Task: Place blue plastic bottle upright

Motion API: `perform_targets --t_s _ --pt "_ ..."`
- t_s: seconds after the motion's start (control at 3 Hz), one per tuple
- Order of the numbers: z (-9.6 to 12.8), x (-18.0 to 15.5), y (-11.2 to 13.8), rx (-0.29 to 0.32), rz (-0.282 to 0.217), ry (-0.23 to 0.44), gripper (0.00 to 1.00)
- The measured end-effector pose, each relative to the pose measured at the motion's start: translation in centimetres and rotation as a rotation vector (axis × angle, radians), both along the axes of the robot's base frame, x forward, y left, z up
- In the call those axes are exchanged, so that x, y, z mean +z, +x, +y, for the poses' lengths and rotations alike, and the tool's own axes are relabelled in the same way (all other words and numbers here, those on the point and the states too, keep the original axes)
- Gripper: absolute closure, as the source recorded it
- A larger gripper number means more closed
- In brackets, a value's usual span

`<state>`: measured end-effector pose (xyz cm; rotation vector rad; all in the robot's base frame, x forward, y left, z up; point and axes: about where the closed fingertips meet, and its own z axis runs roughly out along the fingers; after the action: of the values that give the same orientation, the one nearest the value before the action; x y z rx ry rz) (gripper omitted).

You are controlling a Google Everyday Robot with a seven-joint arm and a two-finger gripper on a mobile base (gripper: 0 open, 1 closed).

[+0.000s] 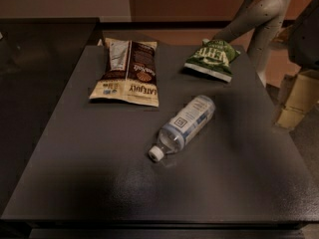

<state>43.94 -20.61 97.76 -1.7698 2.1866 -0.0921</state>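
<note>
subject: the blue plastic bottle (184, 126) lies on its side near the middle of the dark table (99, 178). it is well apart from the brown-and-cream snack bag (127, 71) at the far left and the green chip bag (212, 59) at the far right, and touches neither.

orientation: the long axis runs on a diagonal, from near-left to far-right. the white cap (156, 153) points toward the near-left and the base toward the green chip bag. the label (192, 116) wraps the far half of the body, with its dark square mark facing up.

handling, as judged: the bottle is small, thin-walled and light. the clear section by the neck looks likely to dent under a hard squeeze. the round, smooth body will probably roll or skid if nudged from the side. the soundest hold appears to be across the body at the label, at right angles to the long axis. a tilt would then swing the cap upward and set the base on the table.

gripper (227, 33): it sits at the end of the grey arm, beyond the far right edge of the table and to the right of the green chip bag. it is well apart from the bottle and holds nothing that i can see. whether it is released or clenched, i cannot tell.
</note>
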Motion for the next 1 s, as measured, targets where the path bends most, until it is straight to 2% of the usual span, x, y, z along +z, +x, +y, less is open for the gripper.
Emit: perform_targets --t_s 0.33,1.0 --pt "2.3 -0.6 0.6 0.088 0.003 0.003 0.00" --pt "8.0 -2.5 1.2 0.337 0.007 -0.007 0.00"
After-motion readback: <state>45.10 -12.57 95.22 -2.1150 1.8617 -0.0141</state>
